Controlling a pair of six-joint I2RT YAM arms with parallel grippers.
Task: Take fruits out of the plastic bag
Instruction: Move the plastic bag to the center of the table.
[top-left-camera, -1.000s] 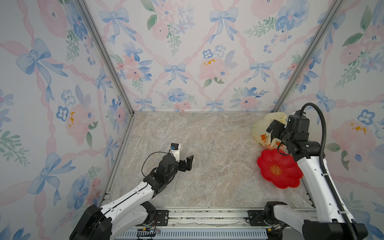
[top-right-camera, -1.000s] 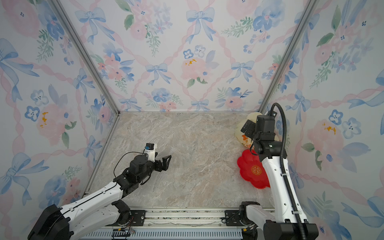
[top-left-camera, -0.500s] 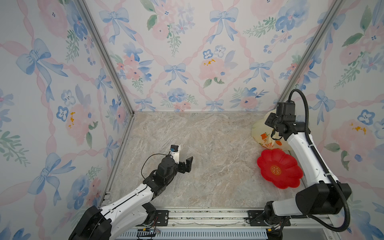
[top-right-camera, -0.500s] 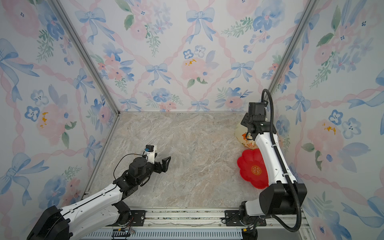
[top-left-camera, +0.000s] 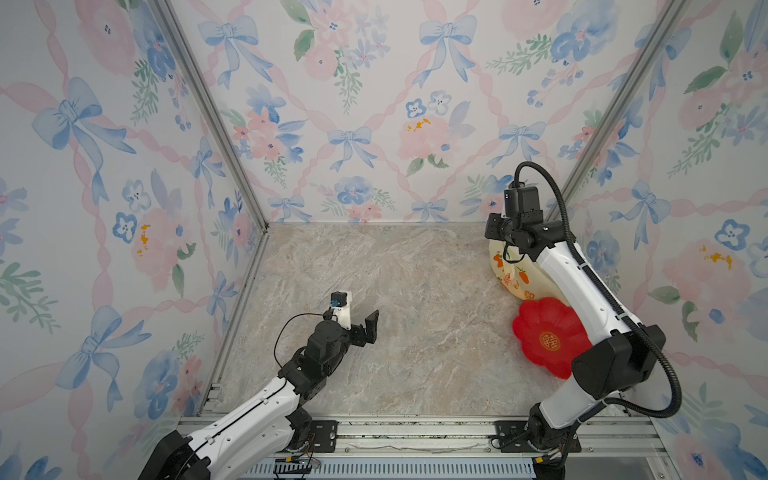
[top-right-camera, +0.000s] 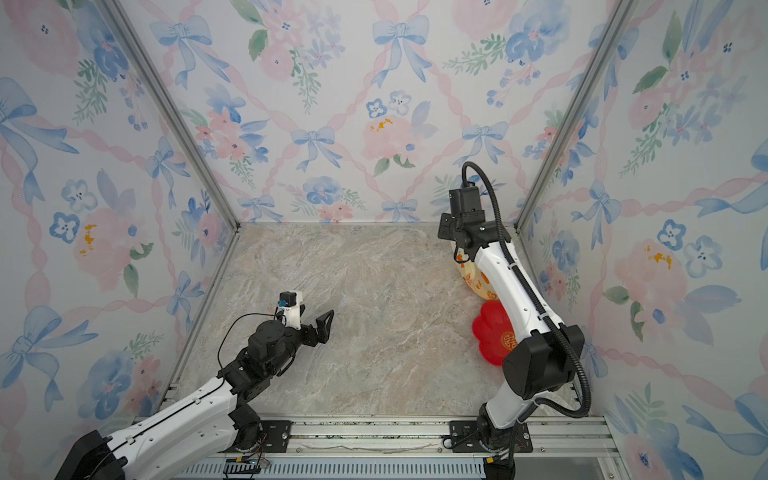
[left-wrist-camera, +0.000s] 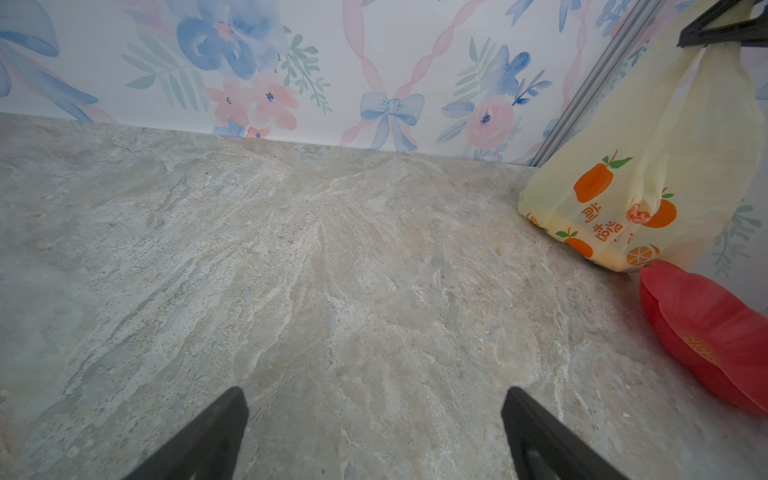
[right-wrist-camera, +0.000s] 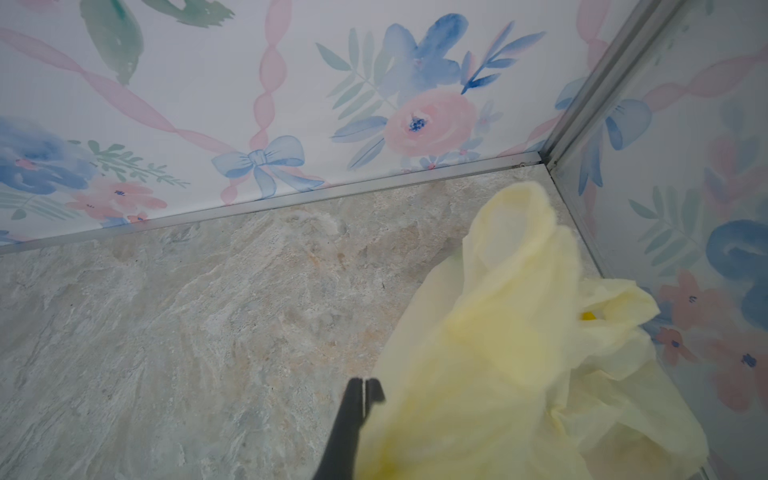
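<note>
Pinching only thin, slippery film is the main hazard. The right gripper (right-wrist-camera: 365, 390) has its jaws pressed together, and in the left wrist view a loop handle of the plastic bag (left-wrist-camera: 615, 208) runs taut up to those jaws, so the hold looks like a narrow nip on one handle. If the arm lifts, that film could slide free and drop the bag. It could also hang lopsided, so the mouth stays collapsed or the contents spill toward the corner walls. The fruits cannot be made out for certain through the film, so I judge them to be inside. In both top views the bag (top-left-camera: 509, 270) sits in the table's (top-left-camera: 395, 291) 2 o'clock corner, with the red plate (top-left-camera: 540, 328) just beside it at its 5 o'clock. A sideways drag could shove that plate. The right arm rises from its base at 5 o'clock, its forearm passing over the plate and bag and its wrist bent over the bag near the wall, so there is little room to swing. The left gripper (left-wrist-camera: 376, 399) is spread wide and holds nothing. Its arm lies low from 7 o'clock, aimed toward the bag but well apart from it, so it cannot steady the mouth.
</note>
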